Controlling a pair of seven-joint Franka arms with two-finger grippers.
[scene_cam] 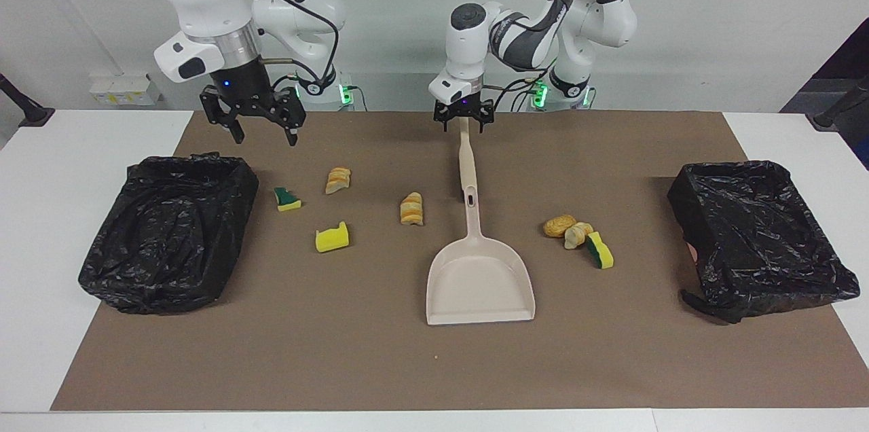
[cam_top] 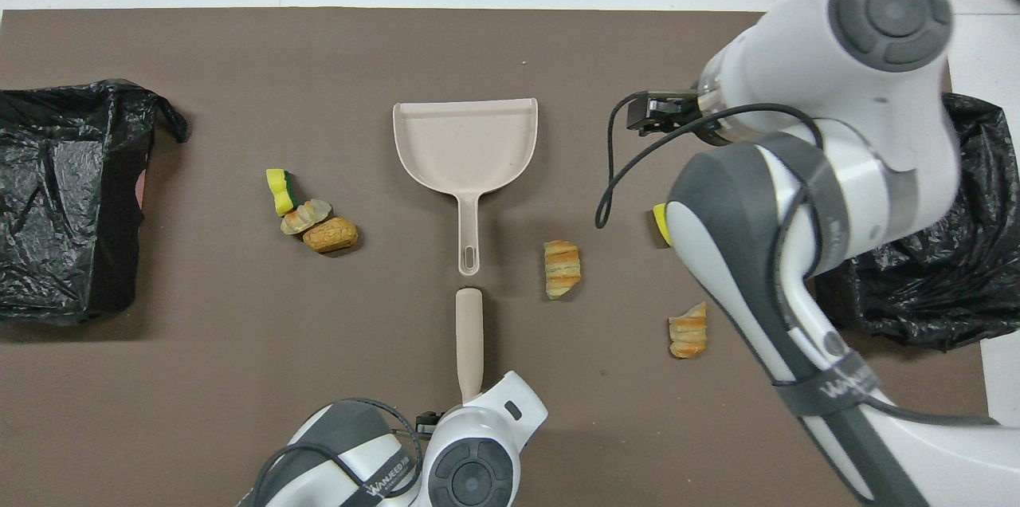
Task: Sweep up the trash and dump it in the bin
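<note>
White table (scene_cam: 68, 147) w/ brown mat (scene_cam: 380, 364), pale wall; 7 trash scraps (scene_cam: 332, 238) lay on mat around 1 dustpan (scene_cam: 479, 282), 1 brush (scene_cam: 465, 153) & 2 black-lined bins (scene_cam: 170, 228); left gripper (scene_cam: 463, 121) at brush-handle end, grip unclear; right gripper (scene_cam: 261, 126) gaped over mat.

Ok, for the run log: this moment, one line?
left gripper: at brush handle's end | right gripper: open, above mat | trash: unswept

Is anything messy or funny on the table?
Yes. Scraps lie scattered on the mat either side of the dustpan: three clumped toward the left arm's end, four spread out toward the right arm's.
</note>
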